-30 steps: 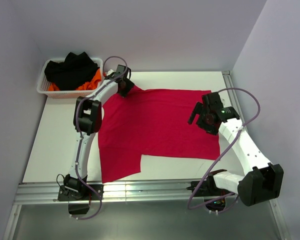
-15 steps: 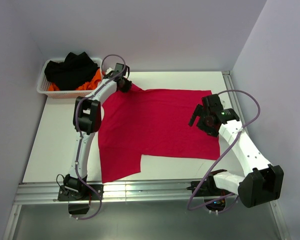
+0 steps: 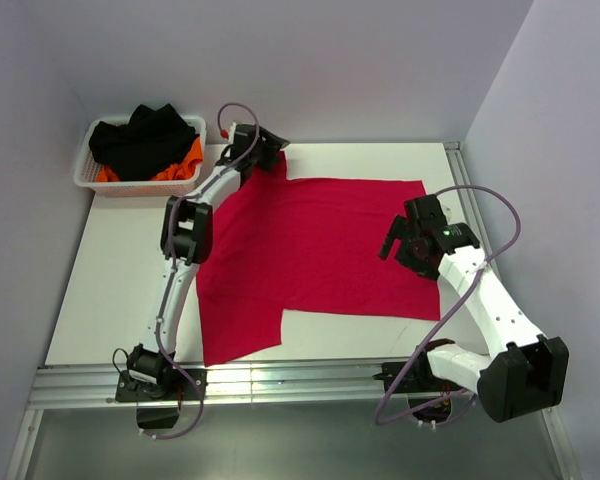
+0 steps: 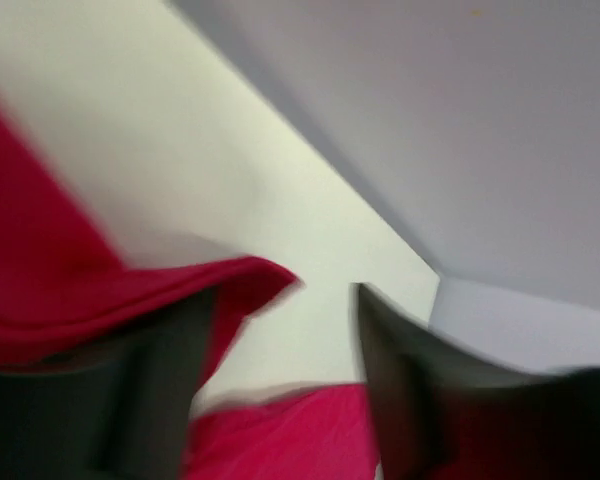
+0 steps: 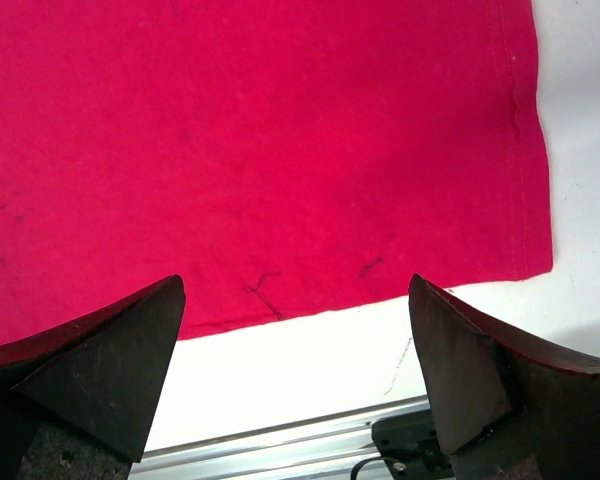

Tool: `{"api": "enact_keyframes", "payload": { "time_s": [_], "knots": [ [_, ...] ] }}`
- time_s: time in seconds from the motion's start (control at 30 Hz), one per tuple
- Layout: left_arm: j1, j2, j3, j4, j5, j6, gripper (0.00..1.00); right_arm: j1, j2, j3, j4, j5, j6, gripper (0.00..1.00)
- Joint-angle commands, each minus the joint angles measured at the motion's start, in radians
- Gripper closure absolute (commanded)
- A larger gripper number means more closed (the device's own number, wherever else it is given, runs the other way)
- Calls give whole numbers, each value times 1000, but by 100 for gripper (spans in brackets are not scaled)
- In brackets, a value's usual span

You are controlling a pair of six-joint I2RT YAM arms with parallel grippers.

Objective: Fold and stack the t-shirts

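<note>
The crimson red t-shirt lies spread flat on the white table, with a notch cut out at its near right. My left gripper is at the shirt's far left corner, which is raised toward it. In the blurred left wrist view, the left gripper has its jaws apart, and a fold of the red shirt lies against the left finger. My right gripper hovers over the shirt's right side. In the right wrist view, the right gripper is wide open and empty above the shirt's near hem.
A white mesh basket stands at the far left corner, holding black clothes and an orange one. Walls close the back and both sides. A metal rail runs along the near edge.
My left gripper has moved toward the back and right, and the shirt's far left corner has risen with it. My right gripper has shifted slightly toward the near side.
</note>
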Motion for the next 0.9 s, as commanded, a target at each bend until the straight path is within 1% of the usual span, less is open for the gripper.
{"api": "enact_keyframes", "payload": {
  "time_s": [0.0, 0.03, 0.07, 0.13, 0.17, 0.2, 0.23, 0.27, 0.33, 0.37, 0.4, 0.47, 0.53, 0.6, 0.63, 0.67, 0.7, 0.77, 0.8, 0.83, 0.87],
  "knots": [
    [-5, 109, 168, 339, 145, -67, 26, -8, -43, -21, -26, 14, -8, 0],
    [-8, 133, 210, 382, 172, -76, 8, -8, -48, -26, -30, 9, -7, 0],
    [-9, 150, 233, 410, 183, -75, 2, -8, -56, -33, -35, 7, -4, 0],
    [-9, 111, 181, 436, 151, -68, 1, -8, -65, -41, -36, -5, 3, 0],
    [-8, 42, 143, 453, 136, -61, 1, -8, -69, -44, -33, -9, 7, 0],
    [0, 6, 59, 467, 128, -50, 1, -6, -82, -53, -29, -25, 13, 0],
    [8, -26, 34, 464, 120, -39, 0, -6, -86, -61, -24, -34, 19, 0],
    [15, -87, 14, 455, 114, -29, 1, -6, -98, -76, -14, -42, 26, 0],
    [32, -152, -37, 426, 100, 36, 0, -6, -108, -95, 0, -66, 38, 0],
    [35, -222, -55, 414, 78, 60, 1, -6, -115, -105, 9, -69, 41, 0],
    [41, -256, -86, 377, 58, 118, 1, -6, -117, -107, 13, -71, 46, 0],
    [46, -340, -103, 319, 24, 175, 0, -8, -117, -103, 25, -69, 43, 0],
    [57, -386, -124, 191, -39, 243, 3, -6, -117, -95, 33, -62, 38, 0],
    [74, -452, -162, 90, -103, 304, 9, -6, -111, -81, 49, -57, 30, 0],
    [78, -498, -192, -15, -117, 320, 11, -6, -106, -72, 56, -52, 27, 0],
    [83, -526, -236, -33, -119, 336, 12, -6, -99, -57, 68, -54, 24, 0],
    [90, -549, -321, -56, -133, 356, 14, -6, -94, -50, 75, -57, 20, 0],
    [95, -595, -411, -64, -133, 372, 15, -6, -80, -47, 108, -71, 15, 0],
    [97, -595, -457, -73, -133, 367, 18, -6, -76, -47, 118, -91, 16, 0],
    [98, -589, -463, -83, -104, 367, 24, -6, -71, -50, 128, -98, 18, 0],
    [101, -551, -460, -103, -81, 369, 29, -6, -60, -56, 140, -106, 21, 1]
  ]
}}
